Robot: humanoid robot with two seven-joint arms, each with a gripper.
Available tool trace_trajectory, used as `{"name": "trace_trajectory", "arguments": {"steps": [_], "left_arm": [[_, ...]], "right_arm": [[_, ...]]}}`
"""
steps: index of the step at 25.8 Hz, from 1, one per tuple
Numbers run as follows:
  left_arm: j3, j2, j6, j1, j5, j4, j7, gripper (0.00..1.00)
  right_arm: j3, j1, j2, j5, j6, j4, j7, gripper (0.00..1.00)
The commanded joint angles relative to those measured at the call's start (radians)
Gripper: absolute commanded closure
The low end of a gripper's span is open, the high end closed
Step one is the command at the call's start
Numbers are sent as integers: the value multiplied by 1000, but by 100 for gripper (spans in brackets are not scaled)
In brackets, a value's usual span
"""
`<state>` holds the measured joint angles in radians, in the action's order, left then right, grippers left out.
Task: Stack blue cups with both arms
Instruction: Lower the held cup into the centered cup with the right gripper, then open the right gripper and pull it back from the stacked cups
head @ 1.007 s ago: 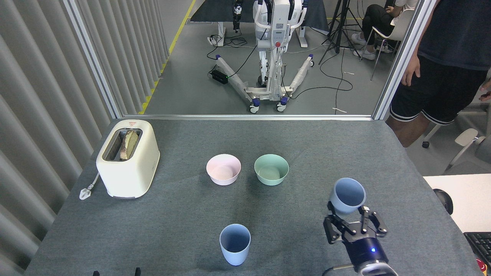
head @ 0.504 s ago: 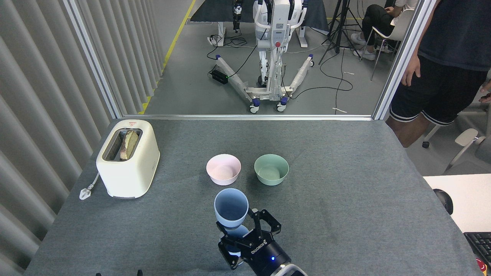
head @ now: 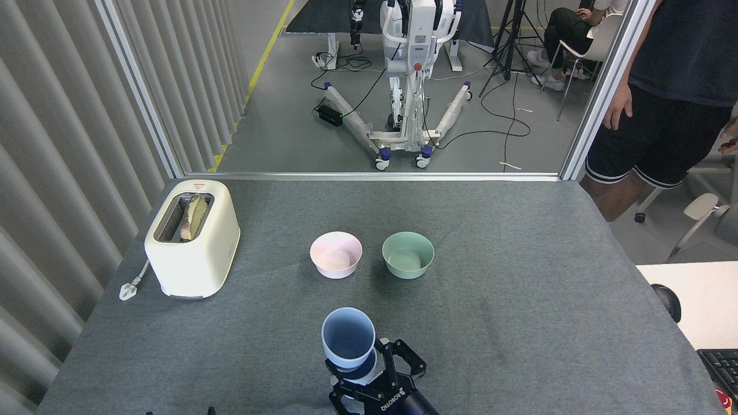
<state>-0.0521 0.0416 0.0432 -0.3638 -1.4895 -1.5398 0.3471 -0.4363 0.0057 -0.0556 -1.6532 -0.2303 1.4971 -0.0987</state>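
Observation:
One pale blue cup [head: 346, 341] stands upright in my right gripper [head: 369, 362], which is shut on its lower wall near the table's front edge. Its base is above the second blue cup [head: 357, 374], of which only part of the rim, inside and outer wall shows beneath it; the rest is hidden by the held cup and the gripper. The black right arm comes up from the bottom edge. Of my left gripper [head: 177, 411] only two dark fingertips show at the bottom left edge, set apart with nothing between them.
A pink bowl [head: 336, 254] and a mint-green bowl [head: 407, 254] stand side by side just beyond the cups. A cream toaster [head: 192, 237] holding bread sits at the left, its plug trailing. A person [head: 663, 98] stands off the table's far right corner.
My right gripper carried its cup from the right side over to the front-centre cup. Nothing else on the table has moved.

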Motion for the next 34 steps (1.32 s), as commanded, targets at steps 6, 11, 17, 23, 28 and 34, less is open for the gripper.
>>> {"name": "trace_trajectory", "arguments": {"steps": [6, 11, 17, 23, 28, 34], "left_arm": [[0, 0, 0, 0, 0, 1, 0, 0], [0, 0, 0, 0, 0, 6, 0, 0], [0, 0, 0, 0, 0, 6, 0, 0], [0, 0, 0, 0, 0, 4, 1, 0], [-2, 0, 0, 0, 0, 6, 1, 0], [-2, 0, 0, 2, 0, 6, 1, 0]], "right_arm": [[7, 2, -1, 4, 6, -8, -3, 45], [30, 2, -3, 7, 9, -14, -6, 45], [42, 2, -3, 9, 8, -15, -6, 39], [41, -1, 6, 7, 8, -17, -4, 39], [41, -1, 6, 7, 8, -18, -4, 39], [39, 3, 2, 7, 5, -17, -4, 39]]}}
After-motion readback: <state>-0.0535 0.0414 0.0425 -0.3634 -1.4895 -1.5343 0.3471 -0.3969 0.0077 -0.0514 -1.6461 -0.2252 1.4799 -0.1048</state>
